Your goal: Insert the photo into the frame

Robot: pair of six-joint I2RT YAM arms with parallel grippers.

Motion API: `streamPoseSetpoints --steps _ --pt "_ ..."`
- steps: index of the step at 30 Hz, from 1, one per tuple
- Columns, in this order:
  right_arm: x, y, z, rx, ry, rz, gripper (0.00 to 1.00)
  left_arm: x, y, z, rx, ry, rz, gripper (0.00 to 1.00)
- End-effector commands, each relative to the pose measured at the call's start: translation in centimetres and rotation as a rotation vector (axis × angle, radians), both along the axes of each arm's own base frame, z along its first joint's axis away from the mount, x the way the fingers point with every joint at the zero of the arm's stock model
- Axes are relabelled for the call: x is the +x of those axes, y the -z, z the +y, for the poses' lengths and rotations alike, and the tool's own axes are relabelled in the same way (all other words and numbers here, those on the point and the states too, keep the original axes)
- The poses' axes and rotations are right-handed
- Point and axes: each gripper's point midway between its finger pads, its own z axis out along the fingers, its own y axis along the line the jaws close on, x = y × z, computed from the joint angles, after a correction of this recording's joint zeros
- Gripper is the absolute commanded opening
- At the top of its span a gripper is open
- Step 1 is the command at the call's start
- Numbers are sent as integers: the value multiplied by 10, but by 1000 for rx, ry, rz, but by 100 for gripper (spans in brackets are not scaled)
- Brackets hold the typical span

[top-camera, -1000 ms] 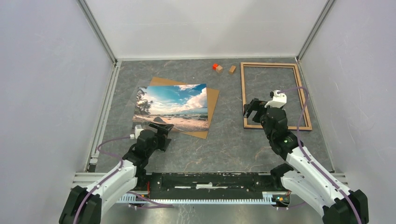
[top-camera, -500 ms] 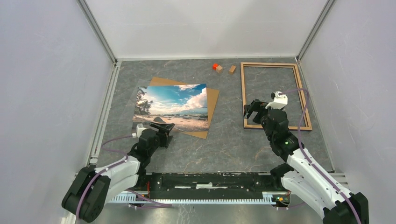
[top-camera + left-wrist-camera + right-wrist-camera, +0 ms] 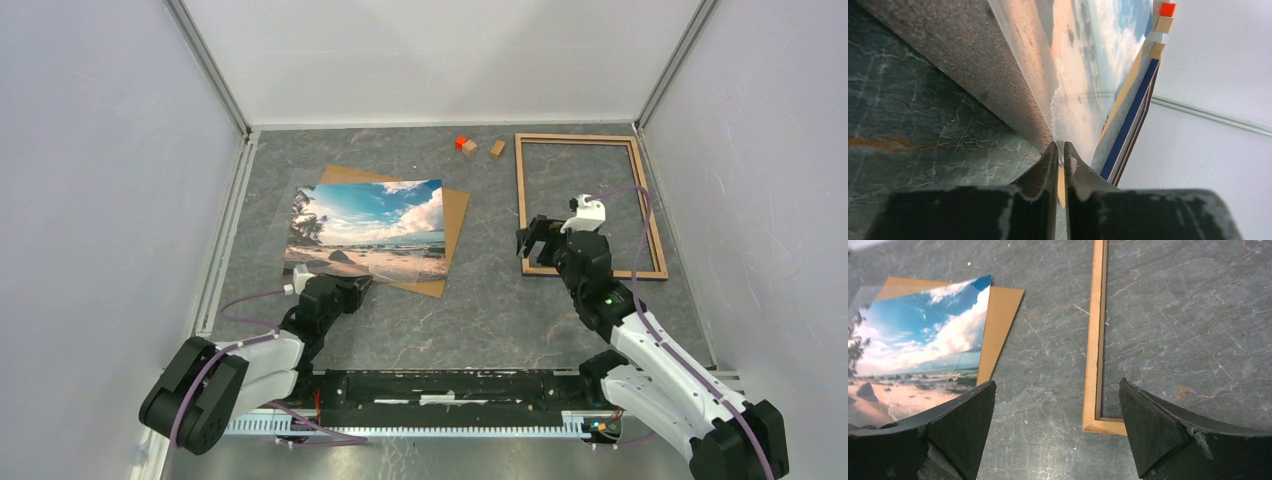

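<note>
The photo [image 3: 370, 228], a glossy beach print, lies left of centre on a brown backing board [image 3: 455, 215]. My left gripper [image 3: 352, 287] sits at its near edge. In the left wrist view the fingers [image 3: 1060, 146] are shut on the edge of a clear sheet over the photo [image 3: 1073, 75], which rises away from the jaws. The frame [image 3: 521, 200], light wood side up, lies flat at the right. My right gripper [image 3: 535, 240] hovers open over its near-left corner. In the right wrist view that corner of the frame [image 3: 1094, 340] shows between the spread fingers [image 3: 1056, 382], and the photo [image 3: 918, 340] is at the left.
A red block [image 3: 461, 142] and two wooden blocks [image 3: 497, 148] sit at the back, between the board and the frame. White walls close in the grey stone-patterned table on three sides. A metal rail runs along the left edge.
My left gripper has closed onto the clear sheet's near edge, and its arm has dropped lower. The right gripper has drifted slightly left, still open.
</note>
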Motion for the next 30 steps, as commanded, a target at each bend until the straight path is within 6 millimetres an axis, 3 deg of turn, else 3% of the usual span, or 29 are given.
streamPoseSetpoints --steps 1,8,12,13,15,20,25,30 --pt "4 2 12 -45 -80 -11 98 -4 1 8 43 -7 -43 12" --pt "6 25 36 -92 -203 72 98 -4 -16 11 62 -5 -83 6" --pt "0 18 70 5 -357 109 98 -6 -29 14 97 11 -135 5" --pt "-1 17 76 22 -380 116 98 -1 -43 12 89 13 -173 5" --pt "-3 17 90 56 -458 122 98 -1 -52 12 90 14 -197 5" --pt "-2 17 130 340 -526 199 98 -1 -69 12 82 15 -239 5" --pt "6 7 179 677 -615 269 98 -3 -69 8 58 28 -237 4" --pt "19 16 213 771 -609 329 98 -3 -74 7 43 32 -249 3"
